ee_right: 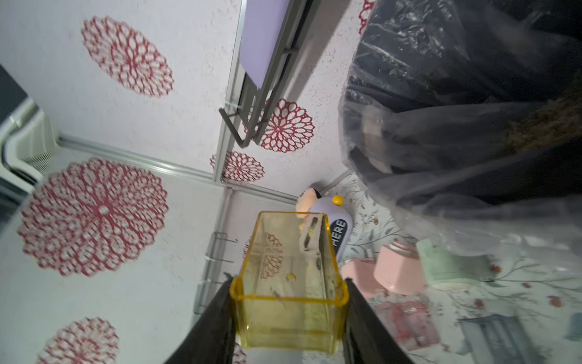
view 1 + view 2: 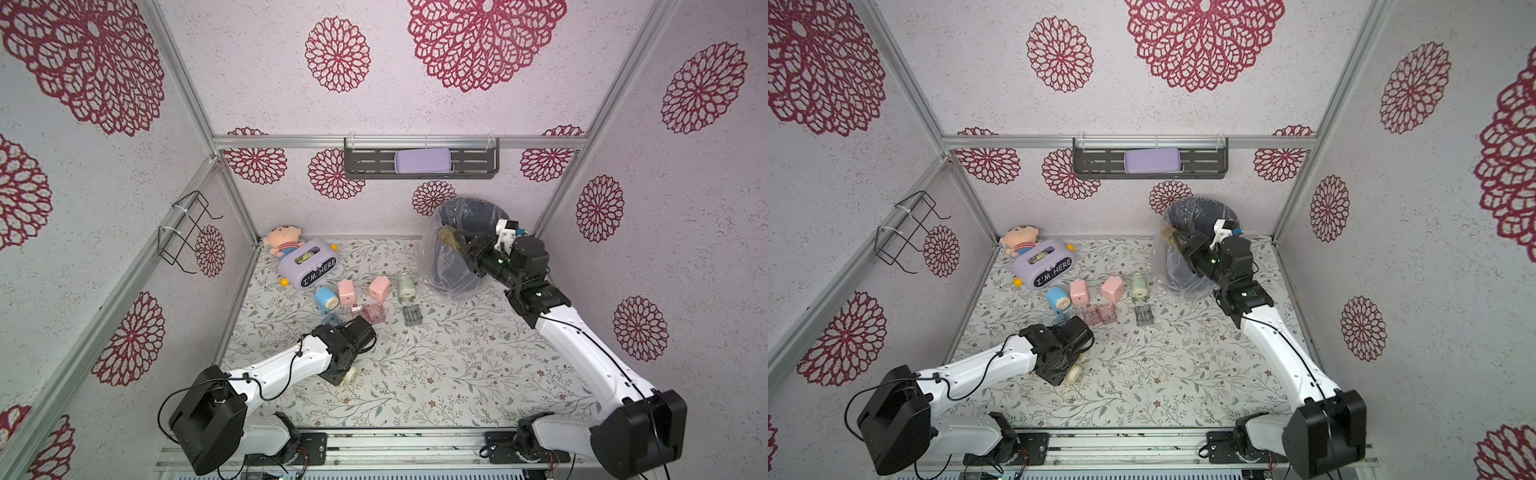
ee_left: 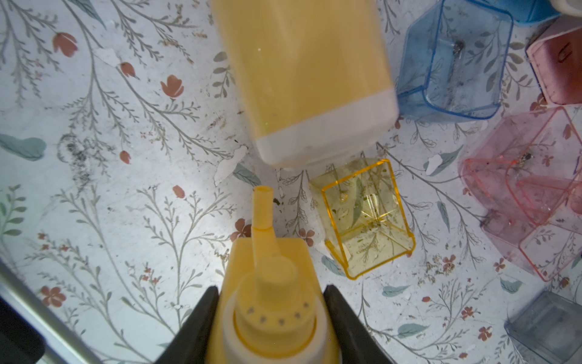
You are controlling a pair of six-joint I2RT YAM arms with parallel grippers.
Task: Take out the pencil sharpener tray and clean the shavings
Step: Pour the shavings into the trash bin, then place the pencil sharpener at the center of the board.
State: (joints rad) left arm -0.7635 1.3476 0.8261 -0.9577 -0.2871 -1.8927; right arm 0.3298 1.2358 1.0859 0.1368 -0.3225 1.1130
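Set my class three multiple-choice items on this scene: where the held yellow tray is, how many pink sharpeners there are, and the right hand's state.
1. Where is the yellow tray in the right hand? A on the table; B at the mouth of the lined bin; C on the wall shelf.
2. How many pink sharpeners are in view? A one; B two; C four.
3. The right hand is: A open, empty; B shut on a purple case; C shut on the yellow tray.
Answers: B, a top view shows it raised at the bin's rim; B, two pink bodies stand side by side; C, its fingers clamp the tray's sides.
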